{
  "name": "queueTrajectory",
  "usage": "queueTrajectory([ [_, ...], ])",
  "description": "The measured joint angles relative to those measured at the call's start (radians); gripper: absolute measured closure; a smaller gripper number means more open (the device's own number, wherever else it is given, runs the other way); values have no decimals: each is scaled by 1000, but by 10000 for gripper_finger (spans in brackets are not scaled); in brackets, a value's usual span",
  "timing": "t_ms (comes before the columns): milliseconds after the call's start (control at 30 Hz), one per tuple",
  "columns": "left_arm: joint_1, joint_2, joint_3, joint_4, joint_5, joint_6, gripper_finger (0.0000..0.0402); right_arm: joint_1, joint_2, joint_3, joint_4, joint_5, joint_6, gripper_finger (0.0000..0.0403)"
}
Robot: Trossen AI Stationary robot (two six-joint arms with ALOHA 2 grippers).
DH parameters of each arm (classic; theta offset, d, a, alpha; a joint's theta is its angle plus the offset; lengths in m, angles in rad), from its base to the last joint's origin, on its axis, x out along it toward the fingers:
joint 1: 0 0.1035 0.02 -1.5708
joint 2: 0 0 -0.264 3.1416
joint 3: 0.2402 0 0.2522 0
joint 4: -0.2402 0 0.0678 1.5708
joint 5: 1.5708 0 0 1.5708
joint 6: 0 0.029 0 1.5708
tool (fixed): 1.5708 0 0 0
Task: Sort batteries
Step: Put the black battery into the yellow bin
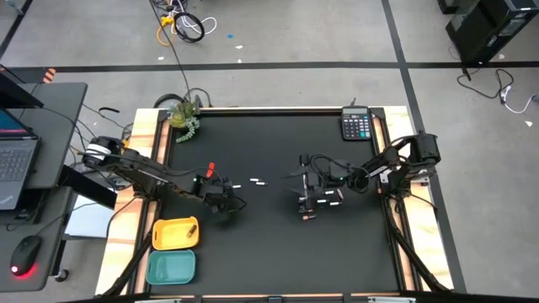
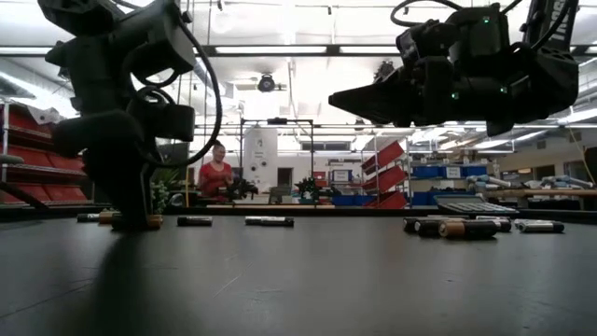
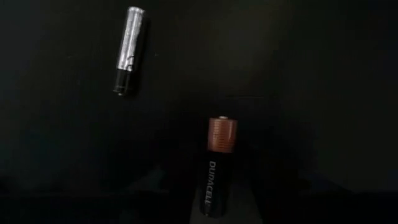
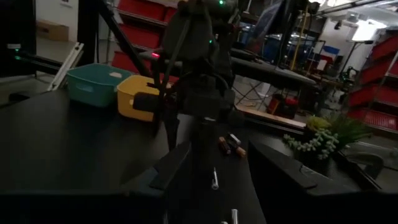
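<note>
On the high view, lower left, I've got the yellow tray (image 1: 173, 233) with one small battery-like piece (image 1: 192, 228) at its right edge; too small to name the type. The teal tray (image 1: 171, 268) just below it shows nothing inside that I can make out. Moving right, my left gripper (image 1: 226, 200) sits low on the black table (image 1: 269, 252), left of centre; its fingers are lost in shadow, so open or closed I cannot tell. Its wrist view shows a copper-topped Duracell battery (image 3: 216, 171), bottom cut off by the frame, and a silvery battery (image 3: 129, 50) upper left. The right gripper (image 1: 308, 187), right of centre, hangs with jaws parted over loose batteries (image 1: 324, 200). Calculator (image 1: 356, 124) upper right.
</note>
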Motion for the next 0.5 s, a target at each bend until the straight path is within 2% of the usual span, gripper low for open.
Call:
queueTrajectory([
  [133,7,0,0,-20,-12,-18,358,-4,0,0,-6,0,-16,234],
  [367,6,3,20,-40,-39,-55,363,-34,0,0,-13,0,-5,234],
  [500,3,9,72,-135,-84,-32,363,-39,0,0,-23,-1,7,234],
])
